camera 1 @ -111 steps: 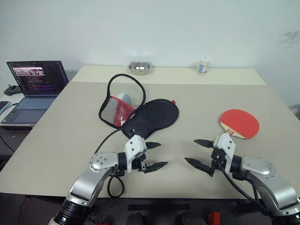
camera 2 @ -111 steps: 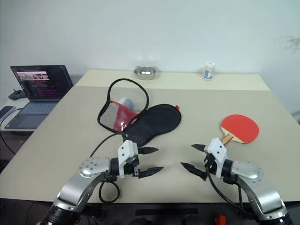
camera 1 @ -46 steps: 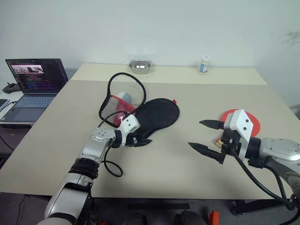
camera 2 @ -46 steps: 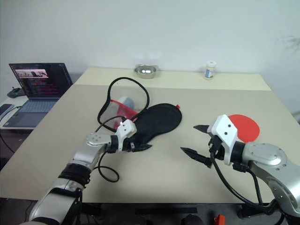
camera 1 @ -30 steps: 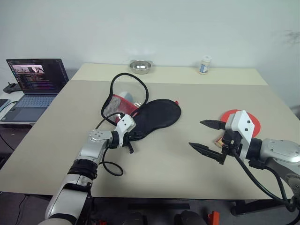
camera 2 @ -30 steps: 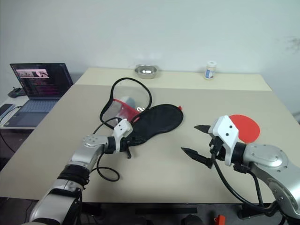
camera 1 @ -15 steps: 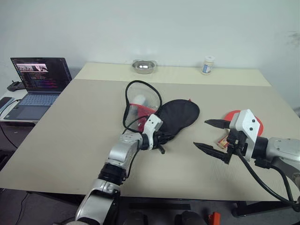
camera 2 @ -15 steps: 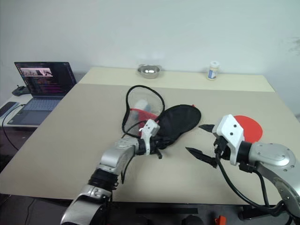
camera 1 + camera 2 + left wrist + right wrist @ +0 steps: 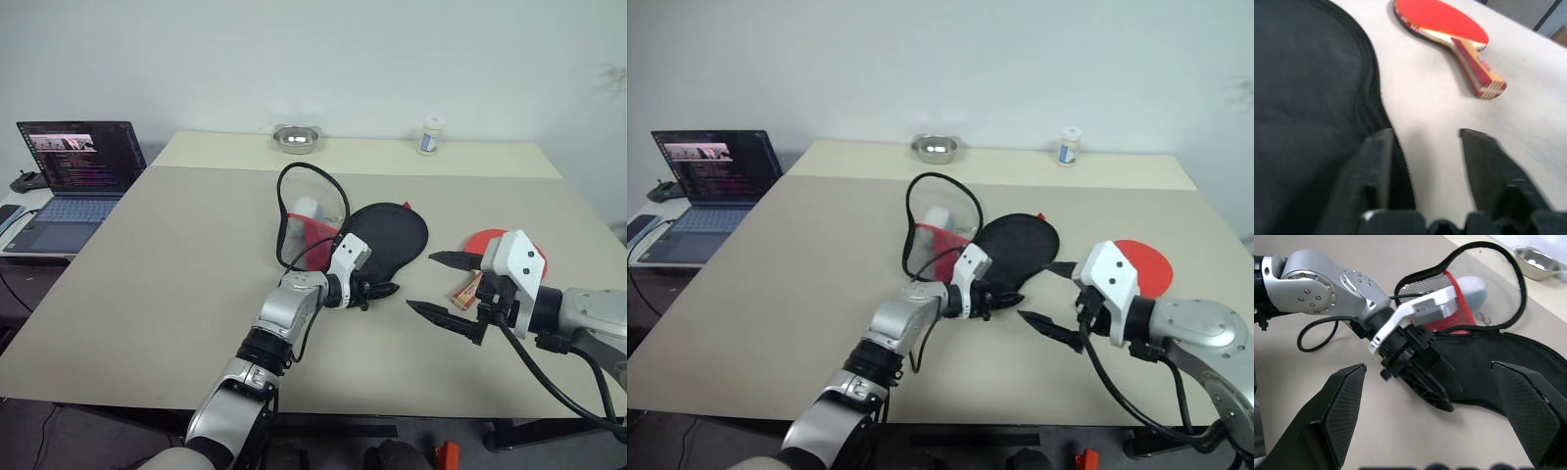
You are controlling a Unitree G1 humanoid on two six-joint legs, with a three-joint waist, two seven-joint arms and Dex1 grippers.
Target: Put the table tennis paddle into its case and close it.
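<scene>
The case (image 9: 387, 235) lies near the middle of the worktop (image 9: 157, 264), its black side up, with the red mesh flap and its black-edged loop standing open toward the far edge. The left gripper (image 9: 380, 291) sits at the case's near end, its fingers (image 9: 1376, 166) parted with one resting along the zip edge of the black fabric and nothing pinched between them. The table tennis paddle (image 9: 1447, 24) lies flat toward the right edge of the worktop, red face up, its short wooden handle pointing to the near left, just apart from the case. The right gripper (image 9: 446, 286) hovers beside that handle with its fingers spread wide and empty.

By my reading, the step in hand is positioning the case next to the paddle, done or nearly so (the paddle itself is untouched). Next, the right fingers need to drop onto the handle and close, then slide the round face in through the open flap while the left steadies the case.
</scene>
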